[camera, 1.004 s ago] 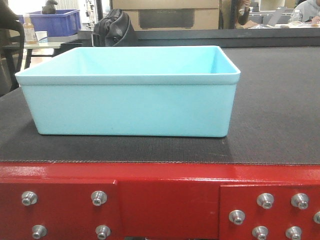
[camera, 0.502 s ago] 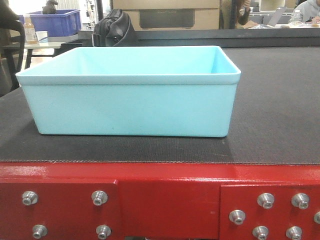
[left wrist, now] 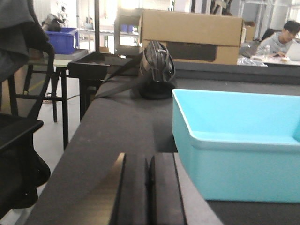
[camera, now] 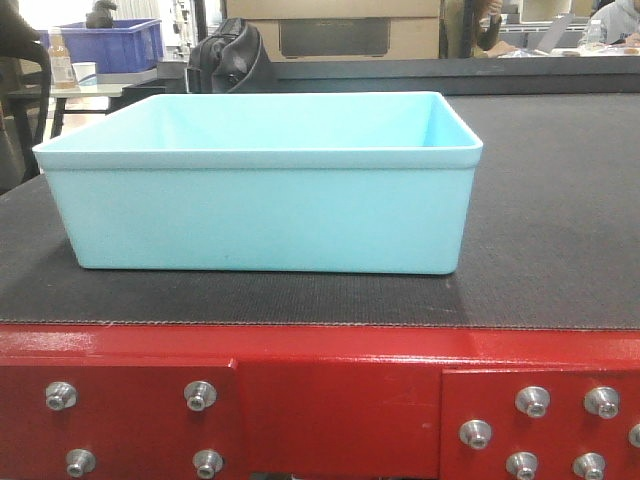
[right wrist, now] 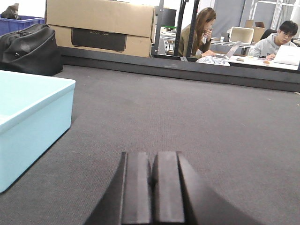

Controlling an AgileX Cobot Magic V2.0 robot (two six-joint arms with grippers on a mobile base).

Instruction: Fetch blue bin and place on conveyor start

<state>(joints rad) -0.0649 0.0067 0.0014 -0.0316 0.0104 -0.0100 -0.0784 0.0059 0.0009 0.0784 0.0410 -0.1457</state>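
Observation:
The pale aqua blue bin point(camera: 265, 185) rests flat on the dark belt of the conveyor start point(camera: 545, 230), just behind the red bolted frame point(camera: 330, 400). No gripper shows in the front view. In the left wrist view my left gripper point(left wrist: 149, 161) hovers low over the belt, shut and empty, just left of the blue bin point(left wrist: 239, 140) and apart from it. In the right wrist view my right gripper point(right wrist: 153, 161) is shut and empty too, over bare belt, with the blue bin point(right wrist: 28, 122) off to its left.
A black bag point(left wrist: 154, 70) lies on the belt behind the bin, before a cardboard box point(left wrist: 192, 35). A dark blue crate sits on a table at the far left, beside a black chair point(left wrist: 18, 117). People sit at desks point(right wrist: 281, 42) beyond the belt.
The view has shifted very slightly, so the bin and frame sit a pixel or two further right and lower. The bin stays on the belt.

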